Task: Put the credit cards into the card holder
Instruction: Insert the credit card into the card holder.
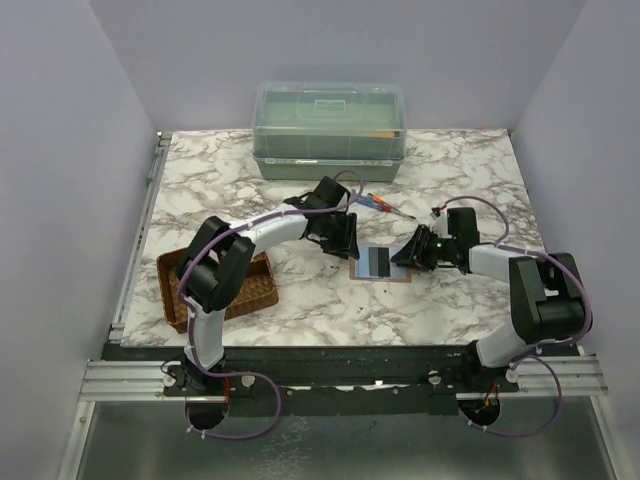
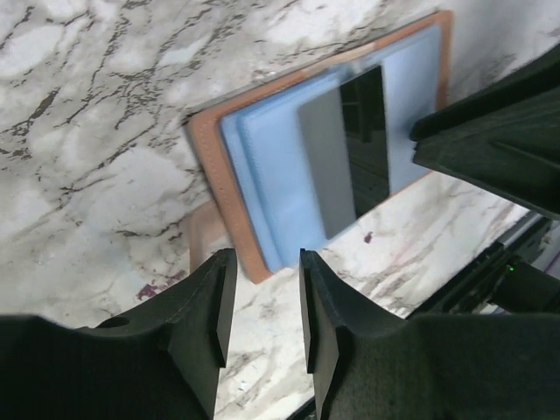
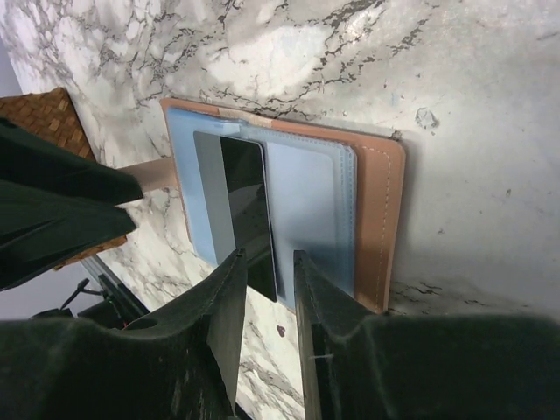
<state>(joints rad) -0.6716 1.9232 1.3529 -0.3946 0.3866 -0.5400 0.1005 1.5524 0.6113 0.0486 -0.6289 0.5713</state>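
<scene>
Right wrist view shows you one grey-and-black flat card (image 3: 229, 197) lying on the blue sleeves of the open pinkish-tan leather card holder (image 3: 385, 219), apparently not yet slotted, with right gripper (image 3: 268, 262) and left gripper (image 2: 262, 267) parted, empty, beside it.

Both arms stretch forward from their bases and angle inward, elbows raised and wrists tipped downward. The left gripper (image 1: 340, 240) and right gripper (image 1: 412, 252) face each other, near but apart. Each one's jaws stand narrowly parted, a slim gap showing between the black fingers (image 2: 206, 306).
</scene>
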